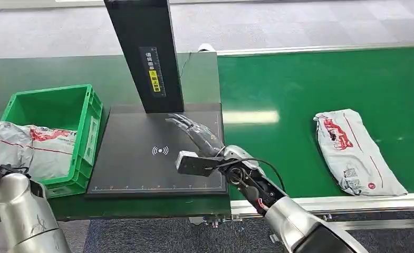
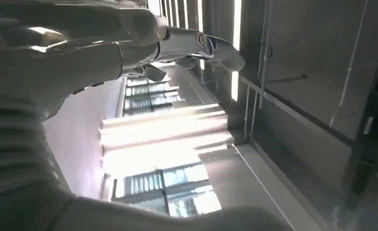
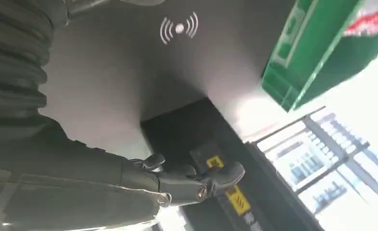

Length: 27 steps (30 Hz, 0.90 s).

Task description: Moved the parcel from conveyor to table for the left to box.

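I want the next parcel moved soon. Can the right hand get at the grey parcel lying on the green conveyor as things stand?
Probably yes. The right hand hovers open and empty over the black scan pad, and the grey parcel lies alone on the green conveyor on that arm's side, with nothing between them.

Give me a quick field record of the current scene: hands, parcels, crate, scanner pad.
right hand: over the black scanner pad, fingers extended, holding nothing
left hand: at the grey parcel lying over the crate's near rim; open, holding nothing
green crate: left of the pad, on the dark green table
second parcel: lying flat on the green conveyor, untouched
black post: upright behind the pad
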Each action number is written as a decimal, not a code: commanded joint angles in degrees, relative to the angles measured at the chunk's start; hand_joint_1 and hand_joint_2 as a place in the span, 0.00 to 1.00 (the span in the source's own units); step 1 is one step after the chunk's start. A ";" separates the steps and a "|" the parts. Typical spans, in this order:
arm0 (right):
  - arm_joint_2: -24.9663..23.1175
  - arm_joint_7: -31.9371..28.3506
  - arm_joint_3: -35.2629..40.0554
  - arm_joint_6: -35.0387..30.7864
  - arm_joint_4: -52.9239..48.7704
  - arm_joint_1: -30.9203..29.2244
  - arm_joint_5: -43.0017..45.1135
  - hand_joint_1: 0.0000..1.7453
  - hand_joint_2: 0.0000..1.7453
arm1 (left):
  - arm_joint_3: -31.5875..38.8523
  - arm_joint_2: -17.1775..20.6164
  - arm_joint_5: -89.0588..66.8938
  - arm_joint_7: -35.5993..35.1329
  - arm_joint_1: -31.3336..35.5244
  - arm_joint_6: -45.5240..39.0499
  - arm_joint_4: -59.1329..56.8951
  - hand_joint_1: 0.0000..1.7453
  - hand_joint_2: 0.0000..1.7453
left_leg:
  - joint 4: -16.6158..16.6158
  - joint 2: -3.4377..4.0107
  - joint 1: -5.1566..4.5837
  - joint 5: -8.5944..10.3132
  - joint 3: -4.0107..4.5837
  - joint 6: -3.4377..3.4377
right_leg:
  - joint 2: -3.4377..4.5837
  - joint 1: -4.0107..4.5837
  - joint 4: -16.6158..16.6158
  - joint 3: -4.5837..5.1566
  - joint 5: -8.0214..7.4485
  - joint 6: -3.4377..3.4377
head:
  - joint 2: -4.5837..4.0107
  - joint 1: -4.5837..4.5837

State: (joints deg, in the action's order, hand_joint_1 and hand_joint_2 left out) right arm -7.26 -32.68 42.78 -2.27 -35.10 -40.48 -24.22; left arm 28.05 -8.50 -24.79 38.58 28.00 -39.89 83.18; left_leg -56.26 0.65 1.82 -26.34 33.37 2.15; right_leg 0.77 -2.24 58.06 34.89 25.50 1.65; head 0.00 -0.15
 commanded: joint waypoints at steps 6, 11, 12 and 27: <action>2.47 -1.55 -8.76 0.84 -2.11 0.32 9.33 0.00 1.00 | -38.88 9.03 28.75 -10.72 -5.22 33.00 -21.76 0.00 1.00 | 0.10 -0.24 -0.08 0.03 -0.16 -0.12 | -0.25 -0.05 -0.09 -0.22 0.03 -0.11 | 0.00 0.02; 1.57 -0.77 -10.53 4.71 -2.64 1.37 14.13 0.00 1.00 | -42.02 9.03 30.84 -10.64 -4.99 41.14 -28.29 0.00 1.00 | 0.17 -0.19 -0.04 -0.02 -0.30 -0.16 | -0.24 0.00 -0.15 -0.36 0.06 -0.18 | 0.00 0.00; 0.76 0.49 -12.74 9.10 -1.96 1.42 18.86 0.00 1.00 | -43.15 9.37 32.43 -11.25 -4.84 46.16 -29.69 0.00 1.00 | 0.12 -0.14 -0.05 -0.02 -0.24 -0.11 | -0.19 -0.02 -0.10 -0.28 0.06 -0.12 | 0.00 0.00; -1.63 9.60 -17.21 19.68 2.37 -0.12 37.71 0.00 1.00 | -45.64 8.27 32.76 -12.23 -5.19 52.78 -33.07 0.00 1.00 | 0.06 -0.07 -0.02 -0.04 -0.12 -0.12 | -0.10 0.01 -0.06 -0.16 0.04 -0.13 | 0.00 0.00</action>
State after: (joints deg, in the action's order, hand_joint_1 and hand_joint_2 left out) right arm -8.24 -24.72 27.25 17.14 -36.39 -38.44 11.98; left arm -16.31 -0.37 7.72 26.75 21.90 13.55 54.14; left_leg -56.25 0.65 1.82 -26.36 33.38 2.15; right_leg 0.77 -2.25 58.05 34.88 25.49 1.66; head 0.00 -0.15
